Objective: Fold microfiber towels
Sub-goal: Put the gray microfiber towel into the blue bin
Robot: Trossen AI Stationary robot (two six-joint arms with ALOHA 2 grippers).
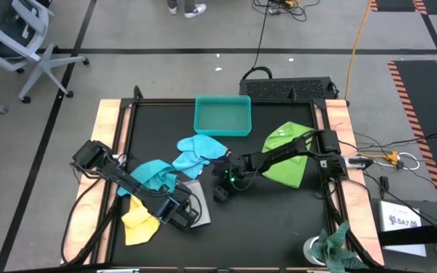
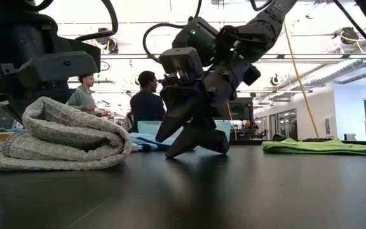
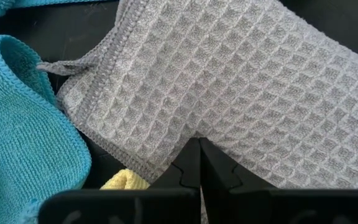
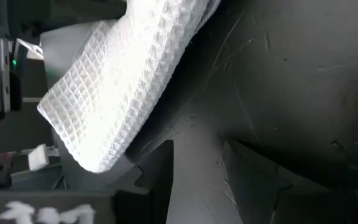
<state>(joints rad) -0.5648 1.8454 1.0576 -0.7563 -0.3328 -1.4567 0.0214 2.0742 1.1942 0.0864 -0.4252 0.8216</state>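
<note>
High view: the left gripper (image 1: 184, 213) rests on the pale grey towel (image 1: 197, 206) near the table's (image 1: 279, 220) front edge, likely pinning it for folding. The right gripper (image 1: 222, 187) hangs just beside it. Turquoise (image 1: 152, 176), light blue (image 1: 198, 152), yellow (image 1: 139, 224) and lime green (image 1: 287, 155) towels lie around.

Low view: the grey towel sits bunched in a roll; the right gripper's fingers (image 2: 196, 137) are spread, tips at the table.

Left wrist view: its fingers are pressed together against the grey weave.

Right wrist view: fingers apart, empty, the grey towel's fold close ahead.
</note>
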